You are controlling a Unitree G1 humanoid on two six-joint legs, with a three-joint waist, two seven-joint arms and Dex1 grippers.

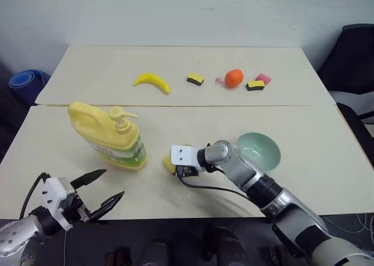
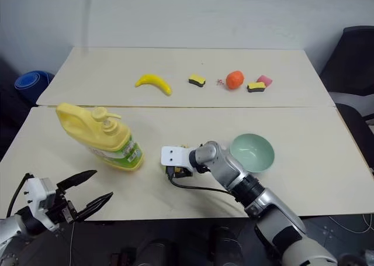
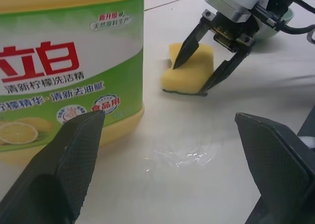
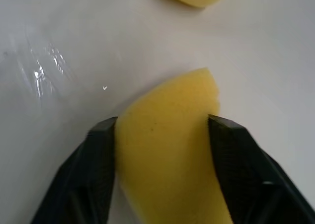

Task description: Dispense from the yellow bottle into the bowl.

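The yellow bottle (image 1: 108, 136) stands left of centre on the counter (image 1: 327, 178), the bowl (image 1: 259, 149) right of centre. Between them, the right pincer (image 3: 204, 66) grips a yellow sponge (image 3: 189, 70). At lower left, the left pincer (image 1: 103, 193) is released.

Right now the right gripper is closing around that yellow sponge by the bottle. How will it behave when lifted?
Probably soft: the yellow sponge looks like porous foam, so it may squash between the right gripper's fingers rather than resist. Likely very light, being small beside the yellow bottle. Its rough surface should not slip much, and lying flat on the table, it should not roll.
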